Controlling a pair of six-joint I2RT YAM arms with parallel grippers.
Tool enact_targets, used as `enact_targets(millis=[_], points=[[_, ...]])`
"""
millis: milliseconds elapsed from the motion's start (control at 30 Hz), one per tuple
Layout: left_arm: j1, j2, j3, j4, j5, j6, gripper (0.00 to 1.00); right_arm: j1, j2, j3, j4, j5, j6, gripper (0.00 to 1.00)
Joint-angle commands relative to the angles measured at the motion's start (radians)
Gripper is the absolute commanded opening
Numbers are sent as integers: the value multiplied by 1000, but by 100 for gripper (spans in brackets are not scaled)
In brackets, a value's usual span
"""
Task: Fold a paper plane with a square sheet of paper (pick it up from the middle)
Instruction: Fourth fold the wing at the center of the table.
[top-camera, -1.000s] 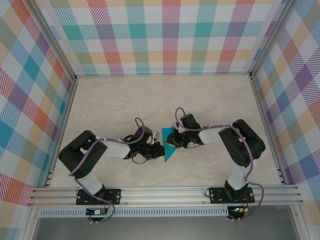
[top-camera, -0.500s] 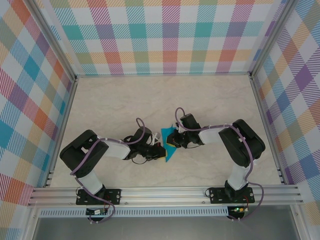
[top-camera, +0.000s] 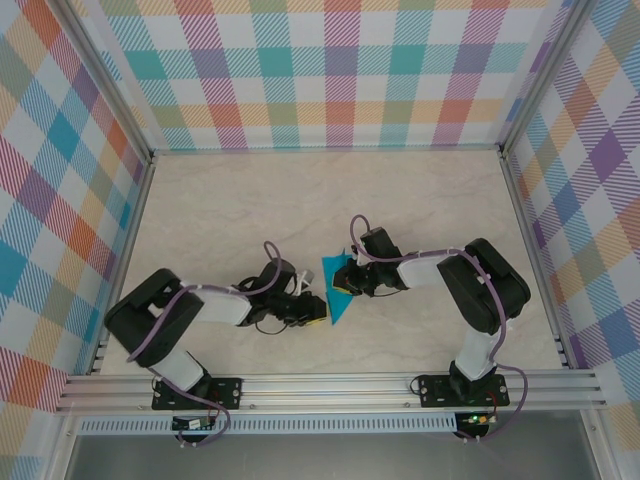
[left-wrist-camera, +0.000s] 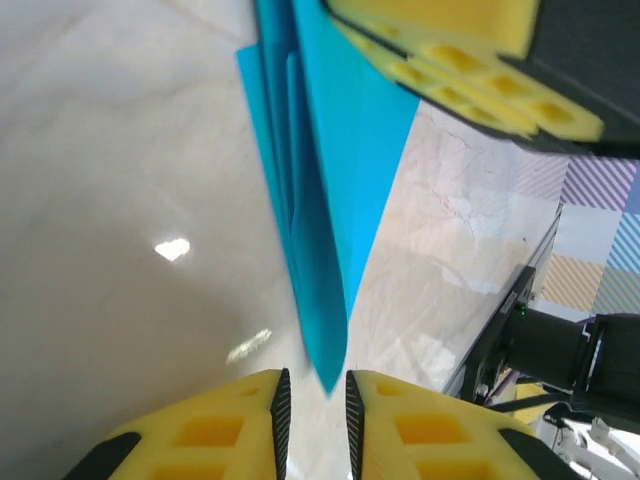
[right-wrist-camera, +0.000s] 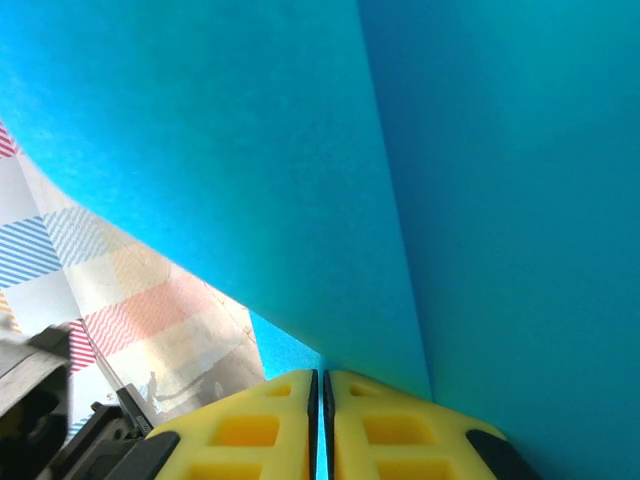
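The paper plane (top-camera: 337, 297) lies mid-table (top-camera: 230, 210) between the two arms, its long axis running from far to near and its sharp tip aimed at the near edge. The right gripper (right-wrist-camera: 320, 385) is pinched onto its wide end. The left gripper (left-wrist-camera: 315, 400) has its jaws a narrow gap apart, the tip just between them, unclamped.

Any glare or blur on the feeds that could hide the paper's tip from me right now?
Left wrist: two bright glare spots on the table, both clear of the folded paper, whose tip reads sharp. Right wrist: the paper sits so close that it is flat teal with one faint crease. Top view: even light, no glare, but the paper is small.
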Motion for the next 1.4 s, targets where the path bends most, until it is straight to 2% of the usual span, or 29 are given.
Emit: enact_targets(millis=[0,133,300,500,667,933,1067,1100,1367], points=[[0,-181,-31,-119,-149,-29,25,0,56,-48,-78,62,-11,13],[8,-319,-48,-205,-252,-70,30,5,57,-51,-64,60,10,13],[9,-338,-13,-212,-238,-76,31,15,55,-89,0,71,82,13],[7,-236,60,-149,-172,-92,30,38,48,-111,31,102,172,13],[0,-118,120,-64,-127,-139,26,46,28,-90,-40,134,138,13],[-38,49,164,11,-141,-198,15,46,42,-91,-30,120,133,13],[-46,79,149,53,-141,-220,6,46,43,-88,-34,120,131,13],[-48,81,148,52,-143,-220,1,46,43,-88,-34,121,131,13],[-60,106,153,13,-158,-209,0,46,44,-82,-38,120,126,13]])
